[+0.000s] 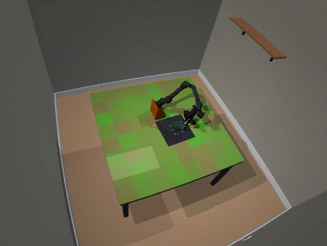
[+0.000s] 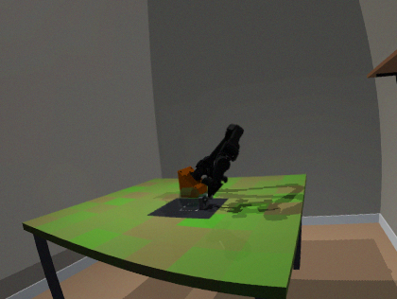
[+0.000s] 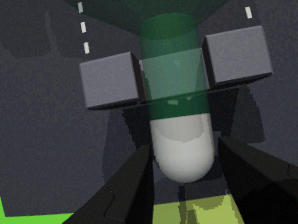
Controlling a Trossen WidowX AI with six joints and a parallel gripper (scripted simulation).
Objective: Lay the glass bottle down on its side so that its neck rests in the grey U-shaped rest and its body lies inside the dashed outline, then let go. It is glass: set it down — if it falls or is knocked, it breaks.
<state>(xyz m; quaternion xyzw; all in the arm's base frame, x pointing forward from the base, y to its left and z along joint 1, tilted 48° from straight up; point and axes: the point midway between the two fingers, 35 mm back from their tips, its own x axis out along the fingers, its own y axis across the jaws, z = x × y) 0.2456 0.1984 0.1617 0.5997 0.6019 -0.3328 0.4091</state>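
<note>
The gripper (image 1: 184, 125) (image 2: 205, 201) (image 3: 184, 149) has its jaws parted, one on either side of the bottle's white cap, not clamped. From left to right, I see the orange block (image 1: 156, 111) (image 2: 186, 180), then the dark mat (image 1: 169, 140) (image 2: 163, 212) (image 3: 40, 150), where the green glass bottle (image 1: 176, 125) (image 2: 190, 202) (image 3: 175, 80) lies on its side, neck between the grey rest's (image 3: 110, 81) uprights, body toward the dashed outline (image 3: 83, 27).

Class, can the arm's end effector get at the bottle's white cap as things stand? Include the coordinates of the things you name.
Probably yes: the end effector (image 3: 184, 149) has a finger on each side of the white cap (image 3: 184, 152), and nothing visible stands between.
</note>
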